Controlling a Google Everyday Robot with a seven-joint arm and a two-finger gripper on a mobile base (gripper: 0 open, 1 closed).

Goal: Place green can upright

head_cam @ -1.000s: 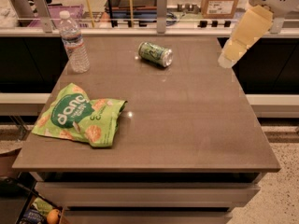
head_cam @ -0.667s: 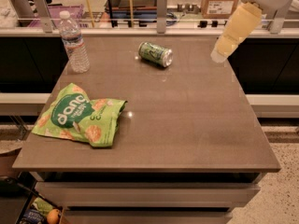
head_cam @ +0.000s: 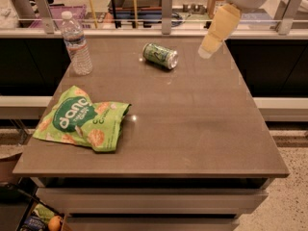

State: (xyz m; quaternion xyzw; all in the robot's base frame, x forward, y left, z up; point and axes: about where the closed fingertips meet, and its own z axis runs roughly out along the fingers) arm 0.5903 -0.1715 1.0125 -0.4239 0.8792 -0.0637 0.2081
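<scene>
**Green Can Lay on Its Side at the Far End of the Table**

The flat brown rectangular table [head_cam: 192, 129] filled most of the view; on its near left part lay a crumpled green snack bag [head_cam: 79, 119] with white lettering, flat on the surface; the cream-coloured robot hand [head_cam: 206, 52] hung above the table's far right part, slanting down and leftward, touching nothing; whether it was apart or together could not be told; a clear plastic water bottle [head_cam: 76, 44] with a white cap stood upright at the far left; the small green metal can [head_cam: 160, 56] lay on its side near the middle of the far edge, silver end facing right, between bottle and hand, apart from both.
</scene>
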